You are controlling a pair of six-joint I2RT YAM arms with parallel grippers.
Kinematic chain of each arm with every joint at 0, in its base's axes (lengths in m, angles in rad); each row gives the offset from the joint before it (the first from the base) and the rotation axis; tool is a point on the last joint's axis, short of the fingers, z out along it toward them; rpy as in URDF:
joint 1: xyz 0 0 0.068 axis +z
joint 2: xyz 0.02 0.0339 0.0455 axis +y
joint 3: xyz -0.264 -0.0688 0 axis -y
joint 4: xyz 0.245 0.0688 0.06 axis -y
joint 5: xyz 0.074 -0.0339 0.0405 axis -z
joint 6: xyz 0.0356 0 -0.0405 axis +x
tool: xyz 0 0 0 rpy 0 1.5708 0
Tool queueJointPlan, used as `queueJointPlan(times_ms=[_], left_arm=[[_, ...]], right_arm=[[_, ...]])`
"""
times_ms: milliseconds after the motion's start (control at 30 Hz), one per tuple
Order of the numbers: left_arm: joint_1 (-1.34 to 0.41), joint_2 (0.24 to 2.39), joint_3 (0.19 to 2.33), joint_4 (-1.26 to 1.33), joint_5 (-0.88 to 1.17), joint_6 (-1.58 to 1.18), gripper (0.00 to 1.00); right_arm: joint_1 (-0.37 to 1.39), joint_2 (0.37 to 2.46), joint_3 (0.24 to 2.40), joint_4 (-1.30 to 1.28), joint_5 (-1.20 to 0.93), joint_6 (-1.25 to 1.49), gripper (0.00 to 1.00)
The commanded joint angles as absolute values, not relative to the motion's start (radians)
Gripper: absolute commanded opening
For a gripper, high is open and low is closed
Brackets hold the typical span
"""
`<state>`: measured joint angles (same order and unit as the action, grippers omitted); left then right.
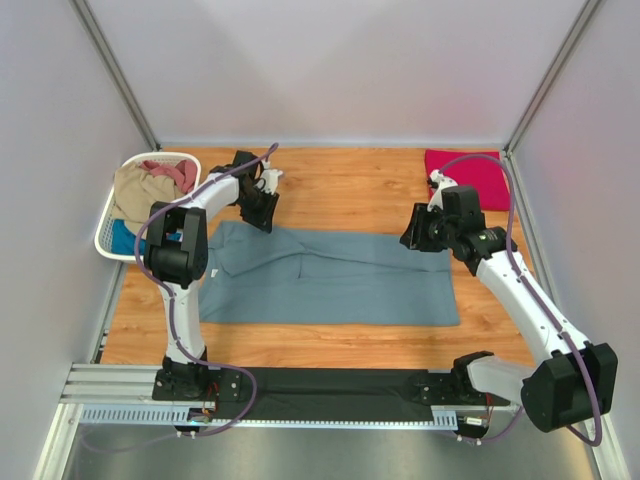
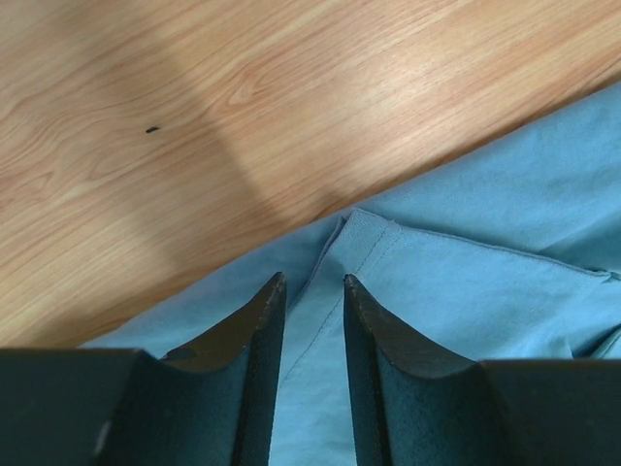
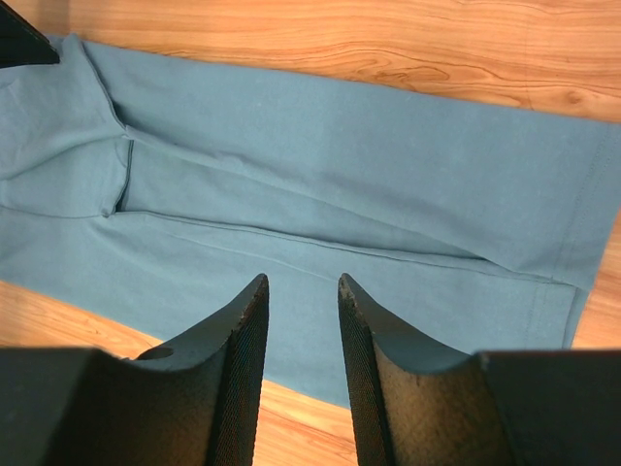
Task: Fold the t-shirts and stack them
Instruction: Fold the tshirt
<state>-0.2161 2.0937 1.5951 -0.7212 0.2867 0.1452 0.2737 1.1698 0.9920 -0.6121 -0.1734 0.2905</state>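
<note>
The slate grey-blue t-shirt (image 1: 330, 285) lies flat mid-table, partly folded, its long axis running left to right. Over its far edge hang the left gripper (image 2: 312, 282), at the left corner, and the right gripper (image 3: 303, 280), near the right hem. Both have their jaws narrowly parted and grip nothing. Beyond lies a folded crimson-pink t-shirt (image 1: 465, 178). The shirts heaped in the laundry basket (image 1: 108, 225) are hard to tell apart.

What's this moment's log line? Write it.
left gripper open, over grey-blue shirt edge | right gripper open, above it | crimson shirt folded, far-right corner
</note>
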Motion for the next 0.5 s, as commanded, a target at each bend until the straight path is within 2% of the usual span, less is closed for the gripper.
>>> queueJointPlan(times_ms=[0,267,400,467], left_arm=[[-0.213,2.082,1.571,-0.715,0.31,0.172,0.36],[-0.213,2.049,1.532,-0.716,0.339,0.172,0.27],[-0.213,2.034,1.529,-0.718,0.331,0.167,0.07],[-0.213,2.025,1.532,-0.722,0.331,0.16,0.01]], right_arm=[[0.279,1.15,1.022,-0.611,-0.163,0.278,0.37],[0.278,1.152,1.014,-0.607,-0.163,0.281,0.37],[0.278,1.149,1.012,-0.607,-0.16,0.282,0.37],[0.279,1.144,1.009,-0.609,-0.16,0.282,0.37]])
